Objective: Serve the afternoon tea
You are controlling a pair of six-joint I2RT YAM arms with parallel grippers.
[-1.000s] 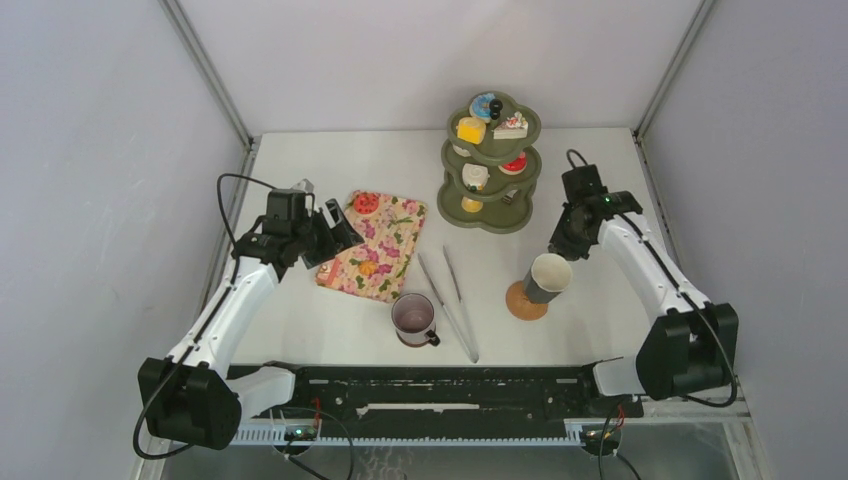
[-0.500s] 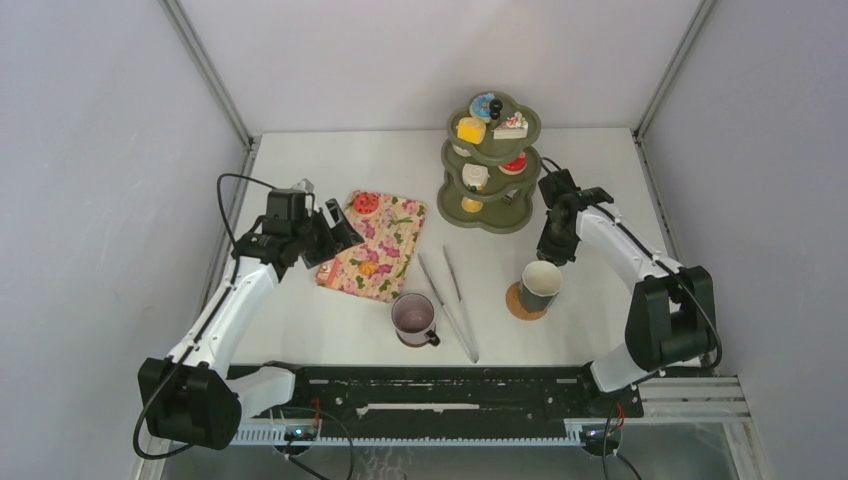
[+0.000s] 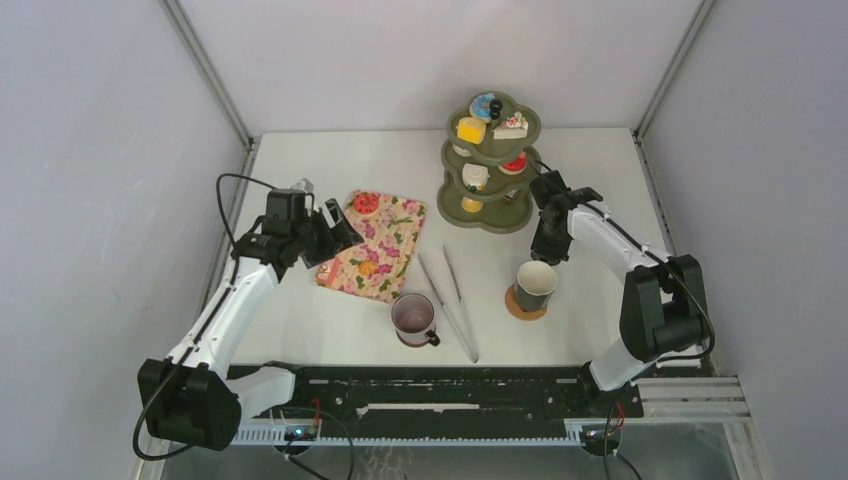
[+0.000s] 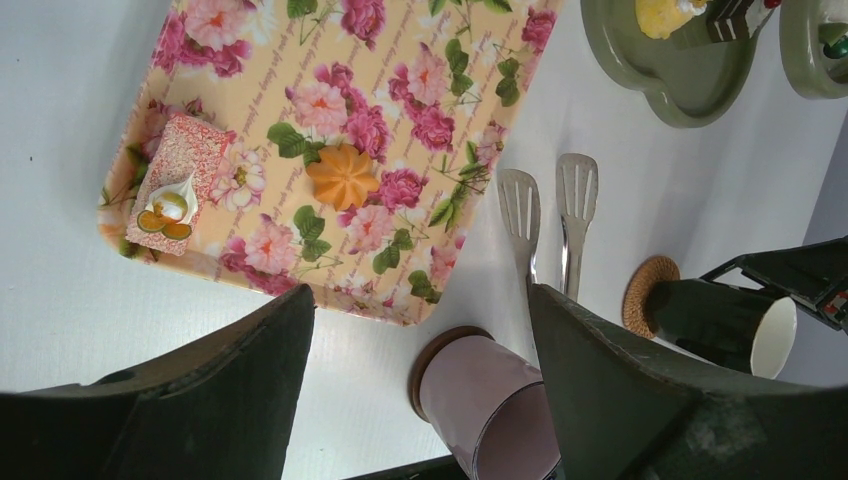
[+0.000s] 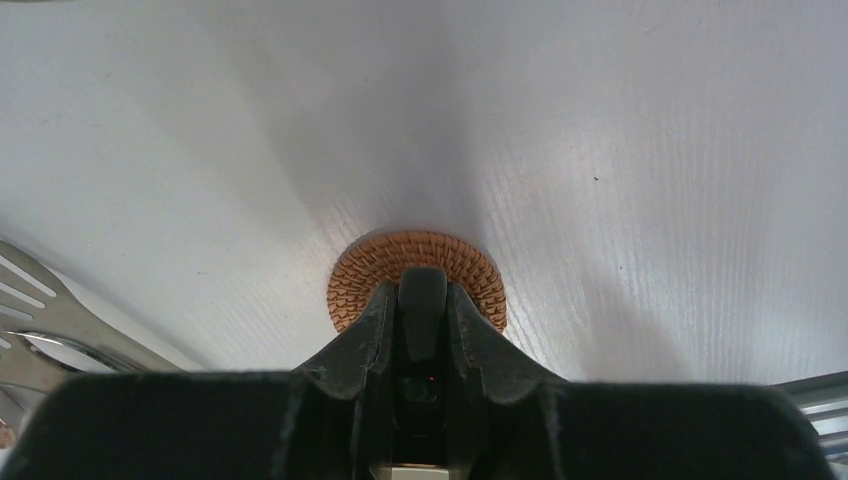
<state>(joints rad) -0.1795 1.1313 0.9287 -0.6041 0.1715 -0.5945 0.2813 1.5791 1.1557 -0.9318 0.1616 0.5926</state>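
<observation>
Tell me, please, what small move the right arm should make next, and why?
Probably open the fingers and let go of the dark green mug, now on the woven coaster. The right gripper is shut on it, and the mug already stands on the coaster, so letting go now should leave it in place.

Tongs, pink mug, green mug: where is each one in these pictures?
tongs (image 4: pixel 518 205): left wrist view, on one slotted tip.
mauve mug (image 3: pixel 412 314): top external view, inside its open mouth.
dark green mug (image 4: pixel 700 318): left wrist view, on its dark outer wall.
</observation>
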